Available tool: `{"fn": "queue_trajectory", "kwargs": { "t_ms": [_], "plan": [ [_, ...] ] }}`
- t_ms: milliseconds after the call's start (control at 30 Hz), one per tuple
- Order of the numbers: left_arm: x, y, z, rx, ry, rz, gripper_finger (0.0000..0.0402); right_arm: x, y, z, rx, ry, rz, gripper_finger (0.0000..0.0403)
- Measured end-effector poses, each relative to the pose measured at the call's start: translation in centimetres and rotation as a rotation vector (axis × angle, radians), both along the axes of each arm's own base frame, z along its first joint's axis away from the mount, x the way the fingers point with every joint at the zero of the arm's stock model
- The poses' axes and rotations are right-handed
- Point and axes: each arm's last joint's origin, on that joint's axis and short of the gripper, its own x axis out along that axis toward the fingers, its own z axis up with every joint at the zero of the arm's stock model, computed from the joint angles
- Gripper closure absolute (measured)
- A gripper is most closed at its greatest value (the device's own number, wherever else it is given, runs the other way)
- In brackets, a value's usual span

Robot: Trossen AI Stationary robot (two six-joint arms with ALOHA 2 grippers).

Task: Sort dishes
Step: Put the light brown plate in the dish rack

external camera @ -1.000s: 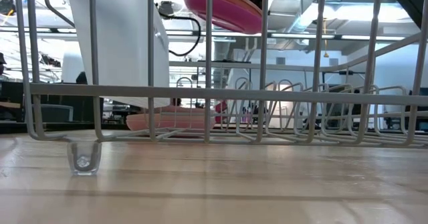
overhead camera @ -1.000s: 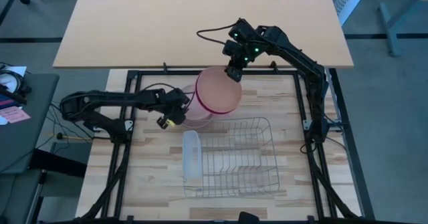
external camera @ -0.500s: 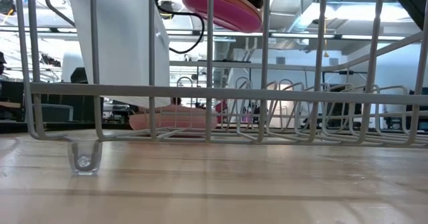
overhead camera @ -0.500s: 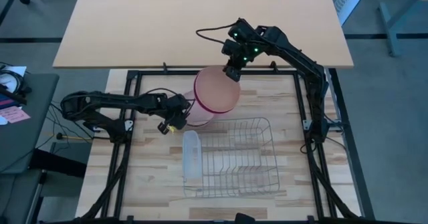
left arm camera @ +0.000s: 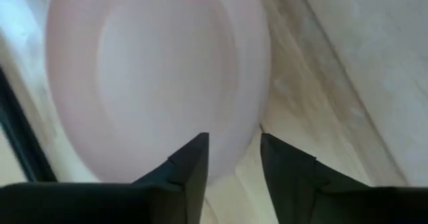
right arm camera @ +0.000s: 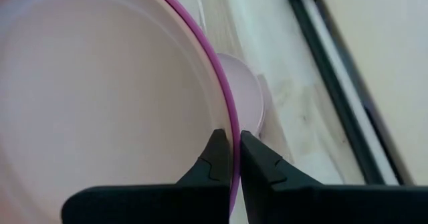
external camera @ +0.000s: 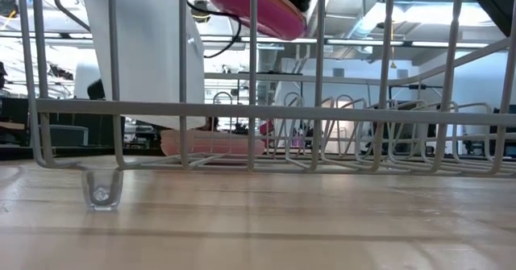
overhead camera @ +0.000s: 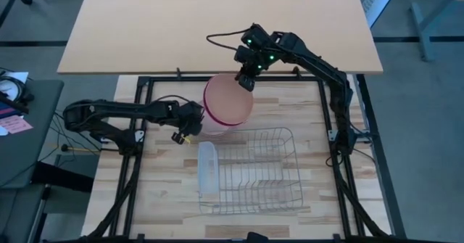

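The right gripper (overhead camera: 244, 81) pinches the far rim of a raised plate (overhead camera: 228, 100), tan on top with a magenta edge, holding it in the air just beyond the wire rack (overhead camera: 254, 172). Below it, a pale pink plate (left arm camera: 154, 77) lies flat on the table (overhead camera: 159, 199), also just beyond the rack. The left gripper (left arm camera: 234, 160) sits at that plate's left edge with its fingers parted and nothing between them. To do this step well, the right arm should probably keep its pinch firm, tilt the plate upright, and lower its edge between two rack wires before letting go, clear of the white tray (overhead camera: 207, 167) at the rack's left side
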Motion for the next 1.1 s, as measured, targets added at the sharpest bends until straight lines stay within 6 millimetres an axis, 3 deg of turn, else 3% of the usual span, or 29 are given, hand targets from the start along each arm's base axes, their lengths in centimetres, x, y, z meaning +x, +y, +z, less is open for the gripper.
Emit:
{"fn": "queue_trajectory", "kwargs": {
  "t_ms": [233, 333, 567, 733, 900, 1100],
  "plan": [
    [-3.0, -0.8, 3.6, -0.034, -0.141, 0.118, 0.0254, -0.1, -1.1, 0.2, -0.015, -0.040, -0.024, 0.0391],
    [-4.2, -1.1, 5.8, -0.051, -0.310, 0.187, 0.0258, 0.2, -1.4, 0.1, -0.021, -0.068, -0.034, 0.0391],
    [-6.7, -1.8, 9.9, -0.155, -0.689, 0.342, 0.0263, 2.0, -2.2, -3.4, 0.013, -0.101, -0.049, 0.0391],
    [-8.2, -2.1, 11.0, -0.282, -0.836, 0.491, 0.0263, 2.6, -2.7, -6.0, 0.036, -0.093, -0.072, 0.0391],
    [-8.4, -2.1, 11.6, -0.531, -0.991, 0.738, 0.0263, 3.4, -2.7, -6.7, 0.030, -0.146, -0.079, 0.0391],
    [-8.3, -2.1, 9.4, -0.588, -0.942, 0.825, 0.0242, 3.9, -2.6, -6.8, 0.017, -0.189, -0.088, 0.0391]
  ]
}}
